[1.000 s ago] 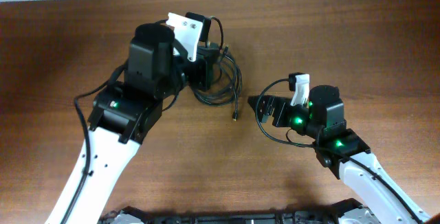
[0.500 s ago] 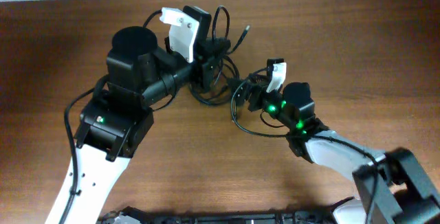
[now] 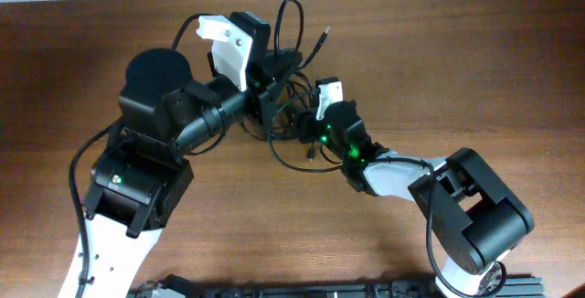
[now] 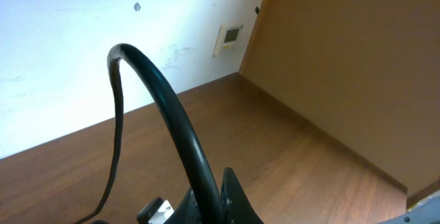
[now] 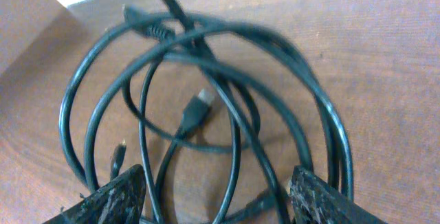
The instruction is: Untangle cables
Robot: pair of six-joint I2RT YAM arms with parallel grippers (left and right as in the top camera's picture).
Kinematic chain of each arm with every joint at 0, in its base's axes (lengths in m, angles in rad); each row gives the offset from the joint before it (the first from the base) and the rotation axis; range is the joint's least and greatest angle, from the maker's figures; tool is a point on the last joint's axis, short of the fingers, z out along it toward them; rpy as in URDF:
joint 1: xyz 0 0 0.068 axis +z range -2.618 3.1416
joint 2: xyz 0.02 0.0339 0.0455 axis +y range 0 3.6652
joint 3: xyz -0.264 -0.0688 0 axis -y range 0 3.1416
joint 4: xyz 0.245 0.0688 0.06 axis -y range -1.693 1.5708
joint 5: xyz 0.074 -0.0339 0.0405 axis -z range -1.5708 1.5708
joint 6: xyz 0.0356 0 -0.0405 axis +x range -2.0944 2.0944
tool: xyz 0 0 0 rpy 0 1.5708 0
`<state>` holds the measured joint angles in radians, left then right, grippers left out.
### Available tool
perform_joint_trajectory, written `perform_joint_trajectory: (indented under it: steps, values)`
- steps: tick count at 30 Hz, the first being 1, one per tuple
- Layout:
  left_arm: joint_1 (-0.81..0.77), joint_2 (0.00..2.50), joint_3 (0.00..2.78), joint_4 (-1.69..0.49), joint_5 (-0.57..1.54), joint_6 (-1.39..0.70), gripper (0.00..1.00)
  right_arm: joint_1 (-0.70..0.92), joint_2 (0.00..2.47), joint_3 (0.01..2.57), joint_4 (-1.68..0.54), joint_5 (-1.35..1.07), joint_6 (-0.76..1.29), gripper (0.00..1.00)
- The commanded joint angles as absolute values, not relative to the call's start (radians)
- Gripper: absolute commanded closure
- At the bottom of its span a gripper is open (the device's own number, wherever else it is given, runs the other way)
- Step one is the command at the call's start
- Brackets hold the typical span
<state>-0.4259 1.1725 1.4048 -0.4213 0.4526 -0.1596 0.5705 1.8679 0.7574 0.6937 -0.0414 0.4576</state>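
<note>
Thin black cables (image 3: 294, 115), one tangled bundle of overlapping round loops, lie on the brown wooden table (image 3: 512, 60). They sit upper centre in the overhead view, near the far edge. At the bundle's left one tall loop (image 3: 290, 0) stands clear above the rest, and a plug end (image 3: 324, 33) sticks out up-right of it. The right wrist view shows several coils stacked and crossing. A flat metal USB plug (image 5: 196, 110) lies inside the rings, and a small round plug (image 5: 118, 159) sits lower left. How many cords there are, cannot tell.

The left gripper (image 3: 274, 68), black with a white plate, is clamped tight on the cables at the bundle's left side. In the left wrist view a black strand (image 4: 172, 107) arches up out of its fingers, and a thinner strand drops away to the left. The right gripper (image 5: 216, 186) has its jaws part open, one worn black finger (image 5: 110, 200) on each side of the coils, nothing pinched. It sits low over the bundle's right half, just beside the left gripper.

Room: the left third of the table is open wood apart from the left arm crossing up from the lower left. The far edge runs just behind the raised loop, so there is little space there. Behind the table stands a white wall (image 4: 69, 45) with a small wall plate (image 4: 229, 35), and a flat tan panel (image 4: 344, 66) to its right. Right of the bundle is open wood out to the frame edge. The right arm comes in from the lower right corner, bulky there.
</note>
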Motion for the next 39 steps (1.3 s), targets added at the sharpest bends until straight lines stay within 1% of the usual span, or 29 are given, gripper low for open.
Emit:
perform_joint_trajectory:
  steps: [1,2,4,5,7,10,11,13,14,17,20,21,23,25,27,29,30,32,33,34,35,38,39]
  values:
    - [-0.424,1.163,1.42,-0.416,0.442,-0.139,1.0,0.575,1.868,0.778,0.78,-0.115,0.417,0.18]
    - [-0.421,1.161,1.42,-0.416,0.421,-0.14,1.0,0.575,1.861,0.778,0.786,-0.156,0.414,0.14]
    - [-0.402,1.148,1.42,-0.417,0.326,-0.179,1.0,0.574,1.841,0.777,0.765,-0.231,0.414,0.14]
    - [-0.379,1.134,1.42,-0.426,0.23,-0.302,1.0,0.572,1.824,0.777,0.739,-0.26,0.414,0.14]
    - [-0.363,1.129,1.42,-0.44,0.22,-0.342,1.0,0.56,1.803,0.777,0.737,-0.283,0.415,0.14]
    - [-0.363,1.154,1.42,-0.524,0.22,-0.382,1.0,0.548,1.784,0.777,0.833,-0.288,0.415,0.11]
    - [-0.363,1.174,1.42,-0.551,0.22,-0.424,1.0,0.55,1.784,0.777,0.871,-0.308,0.415,0.1]
    - [-0.364,1.221,1.42,-0.605,0.22,-0.536,1.0,0.55,1.785,0.778,0.879,-0.293,0.406,0.09]
    - [-0.364,1.241,1.42,-0.625,0.221,-0.557,1.0,0.549,1.785,0.778,0.879,-0.289,0.391,0.1]
    - [-0.364,1.275,1.42,-0.637,0.334,-0.614,1.0,0.549,1.785,0.778,0.901,-0.266,0.382,0.09]
    - [-0.389,1.274,1.42,-0.633,0.417,-0.644,1.0,0.55,1.785,0.778,0.952,-0.181,0.284,0.1]
    - [-0.414,1.273,1.42,-0.633,0.448,-0.644,1.0,0.55,1.785,0.781,0.982,-0.148,0.237,0.13]
    - [-0.45,1.27,1.42,-0.621,0.505,-0.643,1.0,0.549,1.788,0.794,0.985,-0.097,0.144,0.15]
    - [-0.493,1.259,1.42,-0.619,0.528,-0.643,1.0,0.549,1.795,0.825,0.982,-0.034,0.1,0.15]
    - [-0.532,1.245,1.42,-0.604,0.528,-0.635,1.0,0.548,1.818,0.869,0.981,0.004,0.1,0.17]
    - [-0.56,1.233,1.42,-0.588,0.527,-0.6,1.0,0.548,1.85,0.91,0.977,0.073,0.1,0.21]
    - [-0.563,1.226,1.42,-0.59,0.527,-0.59,1.0,0.544,1.867,0.931,0.977,0.129,0.101,0.26]
    - [-0.563,1.224,1.42,-0.589,0.527,-0.59,1.0,0.531,1.871,0.938,0.977,0.128,0.101,0.41]
    - [-0.562,1.224,1.42,-0.588,0.527,-0.59,1.0,0.523,1.871,0.938,0.977,0.128,0.101,0.57]
    - [-0.562,1.224,1.42,-0.589,0.527,-0.589,1.0,0.511,1.871,0.938,0.976,0.128,0.101,0.89]
    - [-0.562,1.224,1.42,-0.589,0.526,-0.575,1.0,0.501,1.871,0.938,0.976,0.128,0.105,0.96]
    - [-0.562,1.224,1.42,-0.62,0.371,-0.544,1.0,0.488,1.867,0.938,0.94,0.125,0.113,0.96]
    - [-0.561,1.224,1.42,-0.645,0.291,-0.544,1.0,0.488,1.854,0.938,0.882,0.106,0.113,0.96]
